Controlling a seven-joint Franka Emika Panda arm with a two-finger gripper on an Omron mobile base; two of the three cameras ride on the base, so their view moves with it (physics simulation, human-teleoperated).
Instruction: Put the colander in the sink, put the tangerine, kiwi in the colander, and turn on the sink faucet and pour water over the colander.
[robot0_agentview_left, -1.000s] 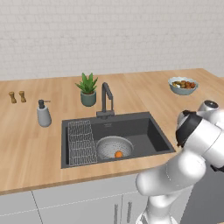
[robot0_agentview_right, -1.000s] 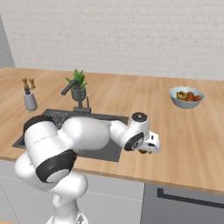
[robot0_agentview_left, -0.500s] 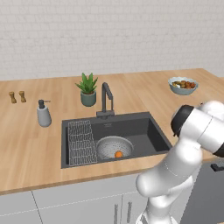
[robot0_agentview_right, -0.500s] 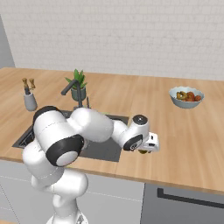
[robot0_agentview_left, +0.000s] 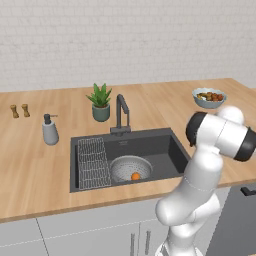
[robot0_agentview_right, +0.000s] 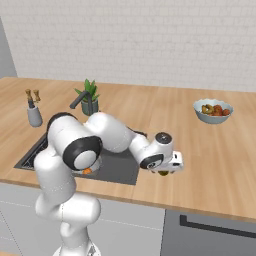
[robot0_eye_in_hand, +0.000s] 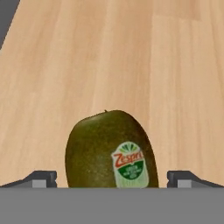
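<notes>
The kiwi (robot0_eye_in_hand: 109, 151) lay on the wooden bench (robot0_eye_in_hand: 131, 57), directly between the two finger tips (robot0_eye_in_hand: 41, 178) of the hand and very close in front of it. It was an oval, olive-brown fruit with a small oblong label on the side turned to the hand. It probably was light, and its skin looked dull and a little rough, so it should not slip easily. The flesh under such a skin is likely soft, so a hard squeeze could bruise it, and a round body can roll away if only one finger pushes it. The best place to take it seemed to be across its middle, at the widest part, with one finger on each side.

Its long axis seemed to run away from the hand, along the hand's line of sight, with a tiny stem point at the far end. In that case the shorter width lay across the gap of the hand.

The hand (robot0_agentview_right: 167, 170) was fully open and held nothing; both tips stood apart from the fruit.

Farther off, behind the hand along the arm, the sink (robot0_agentview_left: 160, 150) held the colander (robot0_agentview_left: 130, 169) with the tangerine (robot0_agentview_left: 135, 176) already inside. The faucet (robot0_agentview_left: 121, 112) stood behind the basin.
</notes>
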